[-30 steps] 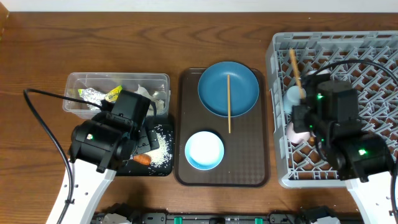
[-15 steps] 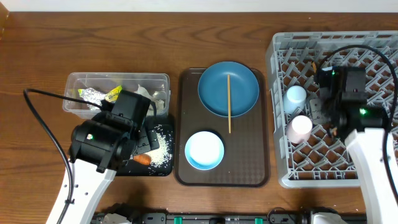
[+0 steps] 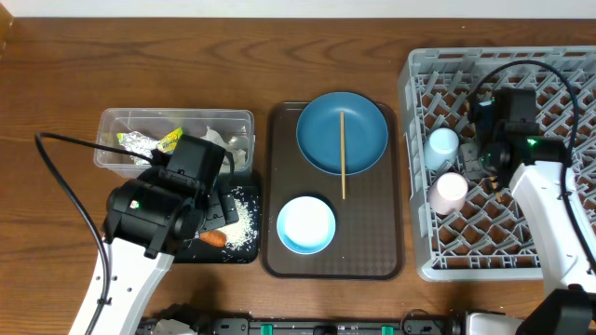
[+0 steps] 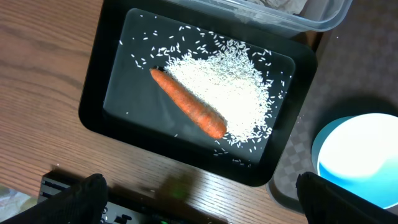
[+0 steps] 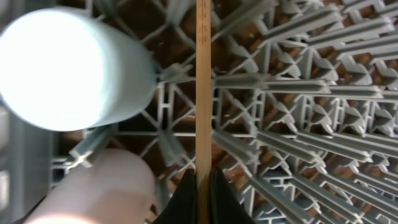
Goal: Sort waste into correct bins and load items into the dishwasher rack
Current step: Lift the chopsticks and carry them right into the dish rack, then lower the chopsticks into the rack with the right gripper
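On the right side of the table, my right gripper [image 5: 203, 182] is clenched on a wooden chopstick [image 5: 203, 87], pinching its lower end in the wrist view. The stick runs straight up the frame over the pegs of the grey dishwasher rack [image 5: 298, 124]. Just left of the stick, inside the rack, are a light blue cup [image 5: 68, 68] and, below it in that view, a pink cup [image 5: 93, 186]. From overhead, both cups sit near the rack's left edge.

In the middle of the table, a brown serving tray [image 3: 372, 233] holds a blue plate [image 3: 321, 140]. A second chopstick [image 3: 342, 154] lies across the plate, its near end reaching past the rim. A white bowl [image 3: 305, 224] sits on the tray just beside the plate, nearer to me.

On the left, my left gripper [image 4: 199, 205] hangs released, fingers [image 4: 81, 199] spread wide, above the black tray [image 4: 99, 106]. In that tray a carrot [image 4: 186, 111] lies diagonally, touching a patch of rice scraps [image 4: 239, 93]. The clear tub [image 3: 177, 119] sits just beyond the tray's far edge and holds a foil wrapper [image 3: 140, 141] and white tissues [image 3: 216, 138].
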`<state>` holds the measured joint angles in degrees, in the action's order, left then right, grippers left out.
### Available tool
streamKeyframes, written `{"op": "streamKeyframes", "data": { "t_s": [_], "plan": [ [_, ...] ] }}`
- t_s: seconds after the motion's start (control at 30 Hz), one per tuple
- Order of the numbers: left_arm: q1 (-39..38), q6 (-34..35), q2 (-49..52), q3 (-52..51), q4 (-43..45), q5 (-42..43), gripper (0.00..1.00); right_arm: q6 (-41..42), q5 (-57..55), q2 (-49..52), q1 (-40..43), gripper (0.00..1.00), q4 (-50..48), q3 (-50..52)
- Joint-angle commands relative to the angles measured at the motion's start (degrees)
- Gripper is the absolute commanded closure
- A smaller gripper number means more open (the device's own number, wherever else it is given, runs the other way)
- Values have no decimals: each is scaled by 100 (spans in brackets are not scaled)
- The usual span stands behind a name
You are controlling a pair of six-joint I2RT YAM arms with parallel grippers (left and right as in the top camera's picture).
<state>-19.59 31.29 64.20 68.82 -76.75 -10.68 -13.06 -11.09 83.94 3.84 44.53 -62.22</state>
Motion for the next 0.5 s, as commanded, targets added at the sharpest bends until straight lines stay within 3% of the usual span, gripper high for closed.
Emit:
{"op": "streamKeyframes", "data": {
  "t_s": [0.0,0.33,0.37,0.47],
  "plan": [
    [28,-17,13,-37,-35,-28,0,-48,-28,-2,173,99,-63,9],
    [28,-17,15,-37,-35,-28,0,81,254,-2,376,97,-107,9],
    [28,-17,15,-37,-35,-28,0,81,254,-2,376,82,-107,9],
    [28,-17,15,-37,-35,-28,0,83,254,-2,376,63,-107,9]
  ]
}}
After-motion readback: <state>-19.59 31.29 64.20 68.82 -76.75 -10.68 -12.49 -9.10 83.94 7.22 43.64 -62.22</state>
